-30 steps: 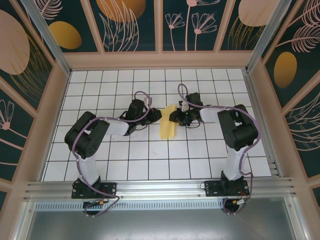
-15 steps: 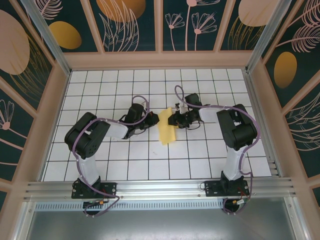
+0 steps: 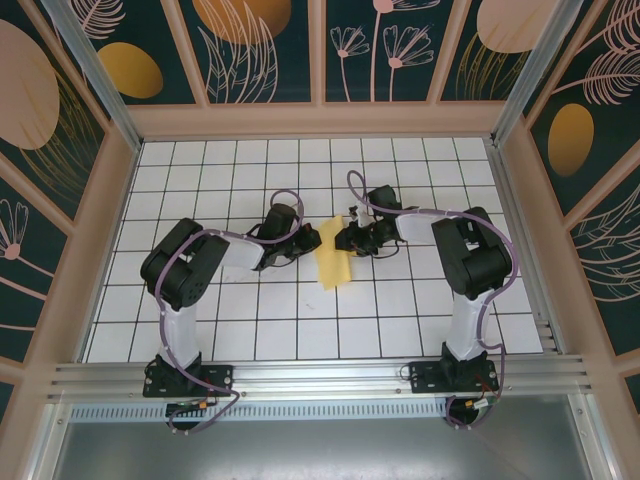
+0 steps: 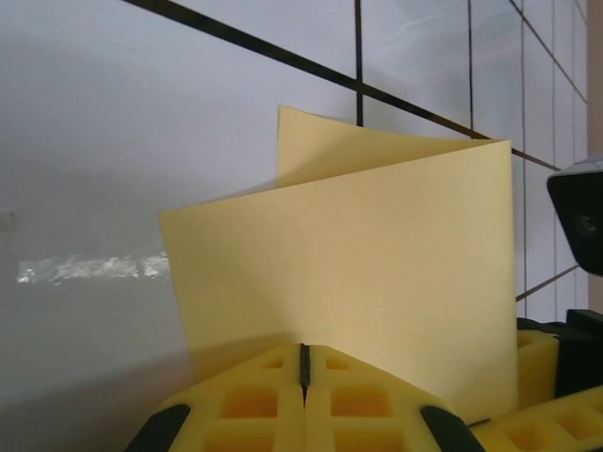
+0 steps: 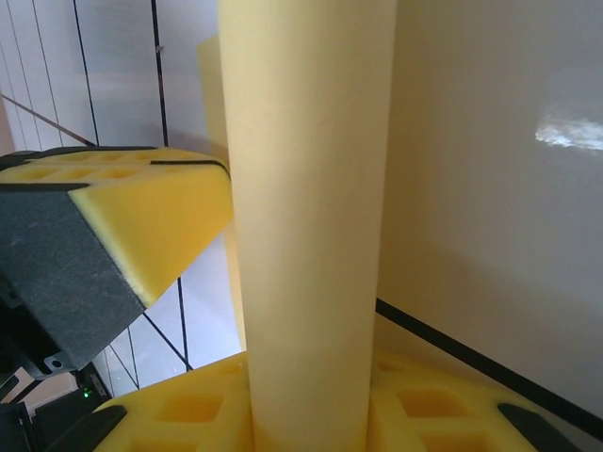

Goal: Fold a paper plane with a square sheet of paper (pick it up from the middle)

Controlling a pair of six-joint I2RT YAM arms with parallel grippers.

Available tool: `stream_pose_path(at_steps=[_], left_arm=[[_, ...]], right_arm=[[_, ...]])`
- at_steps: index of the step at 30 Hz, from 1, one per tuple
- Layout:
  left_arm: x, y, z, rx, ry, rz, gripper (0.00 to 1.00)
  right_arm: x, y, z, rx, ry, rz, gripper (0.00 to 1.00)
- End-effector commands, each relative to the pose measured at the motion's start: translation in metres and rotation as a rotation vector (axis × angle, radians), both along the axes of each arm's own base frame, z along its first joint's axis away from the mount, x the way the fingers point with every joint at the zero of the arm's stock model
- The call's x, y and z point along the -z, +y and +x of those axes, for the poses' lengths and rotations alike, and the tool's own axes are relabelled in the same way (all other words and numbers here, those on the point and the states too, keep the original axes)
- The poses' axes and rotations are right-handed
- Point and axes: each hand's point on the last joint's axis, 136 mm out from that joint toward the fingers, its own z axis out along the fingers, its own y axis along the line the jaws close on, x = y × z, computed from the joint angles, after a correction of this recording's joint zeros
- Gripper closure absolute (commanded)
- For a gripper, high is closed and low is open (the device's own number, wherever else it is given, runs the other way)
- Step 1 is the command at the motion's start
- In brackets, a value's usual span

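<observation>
The square sheet of paper (image 3: 332, 256) is pale yellow and bent double, held off the table's middle between both grippers. My left gripper (image 3: 311, 240) meets its left edge. In the left wrist view the left gripper (image 4: 303, 362) is shut, and the folded sheet of paper (image 4: 377, 273) rises straight from its tips with two layers showing. My right gripper (image 3: 346, 238) is at the sheet's right side. In the right wrist view the sheet of paper (image 5: 311, 188) is a rounded fold running up between the right gripper's (image 5: 306, 414) fingers, which are partly open. The paper plane is out of view.
The white gridded table (image 3: 300, 320) has free tiles in front of and behind the paper. Both arms bend inward from their bases at the near rail (image 3: 320, 375). A low wooden wall (image 3: 320, 120) borders the back and sides.
The left arm has lowered its gripper, which is still up against the paper. The paper's top edge has dropped and shifted left, and the sheet looks more tightly folded.
</observation>
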Motion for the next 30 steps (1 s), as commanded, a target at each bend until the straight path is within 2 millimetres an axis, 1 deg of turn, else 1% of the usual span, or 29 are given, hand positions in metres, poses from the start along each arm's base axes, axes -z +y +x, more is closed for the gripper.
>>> stream_pose_path(at_steps=[1,7,11,14,16,19,20,25,26,28,30], left_arm=[[0.016,0.003,-0.002,0.005,0.037,0.067,1.00],[0.025,0.006,-0.004,0.000,0.065,0.090,1.00],[0.024,0.005,-0.004,0.003,0.066,0.091,1.00],[0.022,0.003,-0.003,0.005,0.063,0.084,1.00],[0.020,0.002,-0.002,0.009,0.061,0.083,1.00],[0.020,0.002,-0.002,0.009,0.059,0.085,1.00],[0.020,0.002,-0.002,0.012,0.060,0.087,1.00],[0.019,0.003,-0.003,0.016,0.059,0.090,1.00],[0.010,-0.003,0.004,0.017,0.037,0.076,1.00],[0.005,-0.004,0.007,0.017,0.027,0.076,1.00],[-0.005,-0.006,0.011,0.019,0.009,0.069,0.99]], right_arm=[[-0.003,0.001,0.005,-0.003,-0.015,-0.030,0.69],[-0.018,-0.001,0.009,0.028,-0.053,-0.071,0.57],[-0.024,-0.013,0.015,0.080,-0.129,-0.176,0.46],[-0.024,-0.018,0.019,0.084,-0.201,-0.264,0.39],[-0.024,-0.015,0.019,0.071,-0.253,-0.307,0.34],[-0.018,-0.015,0.019,0.053,-0.279,-0.356,0.30],[-0.015,-0.009,0.013,0.031,-0.283,-0.368,0.29],[-0.006,-0.002,0.003,-0.023,-0.286,-0.379,0.29],[-0.005,-0.001,0.003,-0.027,-0.285,-0.375,0.30],[-0.002,-0.001,0.002,-0.029,-0.288,-0.372,0.34],[0.002,-0.002,0.002,-0.028,-0.285,-0.374,0.39]])
